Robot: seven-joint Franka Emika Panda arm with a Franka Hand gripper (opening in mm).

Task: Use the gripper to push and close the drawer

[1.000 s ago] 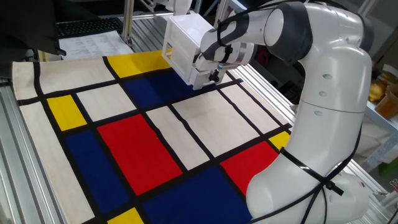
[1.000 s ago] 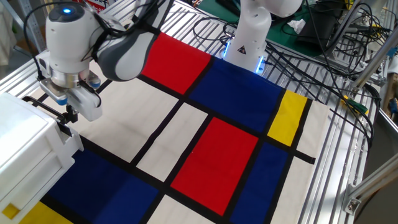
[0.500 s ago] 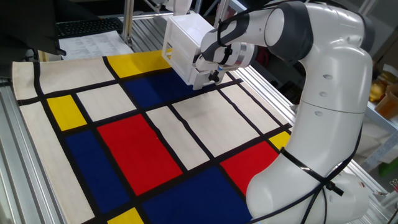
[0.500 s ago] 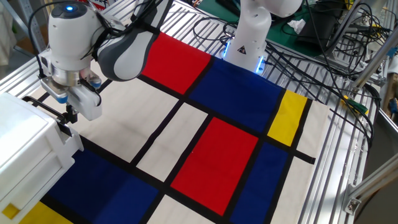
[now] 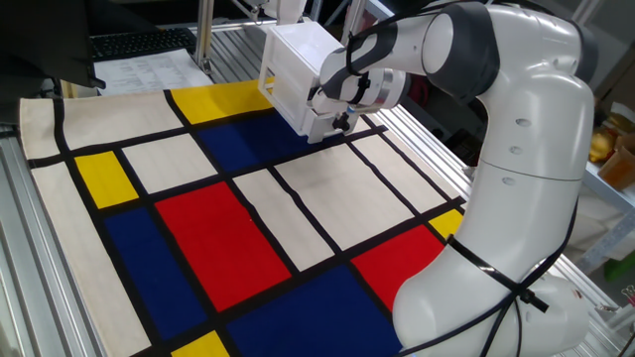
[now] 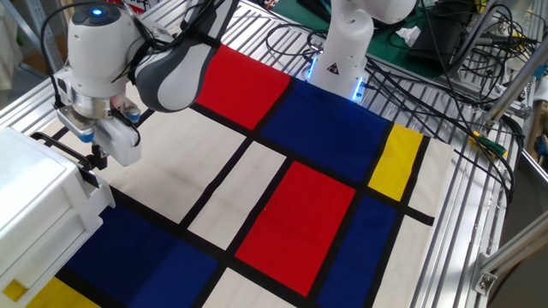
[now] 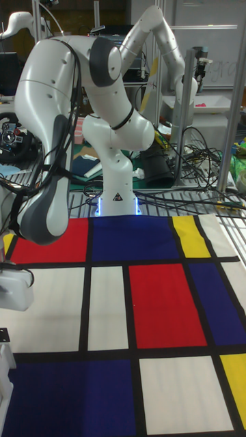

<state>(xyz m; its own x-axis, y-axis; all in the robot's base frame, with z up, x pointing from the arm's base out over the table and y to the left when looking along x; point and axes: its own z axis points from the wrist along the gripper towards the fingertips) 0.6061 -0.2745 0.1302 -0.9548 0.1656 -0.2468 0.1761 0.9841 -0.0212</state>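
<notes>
The white box cabinet (image 5: 296, 69) stands at the far edge of the coloured mat; it is at the left edge in the other fixed view (image 6: 34, 218). Its drawer (image 5: 319, 126) (image 6: 92, 193) shows as a white front sticking out only slightly at the cabinet's base. No knob or tan inside can be seen. My gripper (image 5: 342, 120) (image 6: 94, 161) hangs right at the drawer front, its short dark fingers close together, nothing between them. In the tall view only the white housing of the gripper (image 7: 14, 290) shows at the left edge.
The arm's white base (image 5: 516, 248) fills the right side of the mat. Cables (image 6: 445, 60) and aluminium rails (image 6: 479, 214) surround the mat. A keyboard and papers (image 5: 139, 45) lie to the left of the cabinet.
The gripper has held still over the last second. The drawer and the cabinet look the same.
</notes>
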